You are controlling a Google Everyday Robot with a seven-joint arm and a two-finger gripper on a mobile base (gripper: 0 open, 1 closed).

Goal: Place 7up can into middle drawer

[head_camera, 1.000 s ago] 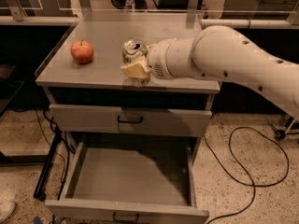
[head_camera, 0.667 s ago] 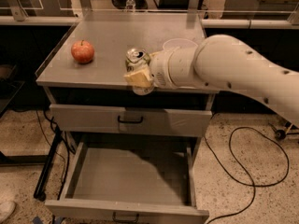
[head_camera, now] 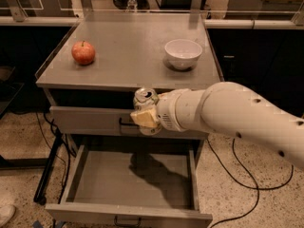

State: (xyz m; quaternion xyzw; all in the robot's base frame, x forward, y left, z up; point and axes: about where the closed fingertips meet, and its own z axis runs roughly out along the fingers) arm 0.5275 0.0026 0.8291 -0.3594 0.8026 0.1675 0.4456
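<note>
Middle drawer (head_camera: 130,179): standing open at 6 o'clock of the frame.
Gripper (head_camera: 145,119): I am hovering it over the drawer's 12 o'clock edge, clamping the can's lower body.
7up can (head_camera: 145,99): riding upright in that grip. I am judging it light, thin-walled, slick and easily dented, best held mid-body.

Glossy metal 7up can (head_camera: 145,99) in gripper (head_camera: 145,117) jaws over matt middle drawer (head_camera: 102,184).

Above the middle drawer (head_camera: 102,184), the gripper (head_camera: 145,114) clasps the 7up can (head_camera: 145,98). Behind the drawer, higher up, the tabletop (head_camera: 128,51) bears an apple (head_camera: 83,52) on the left and a bowl (head_camera: 183,53) on the right.
</note>
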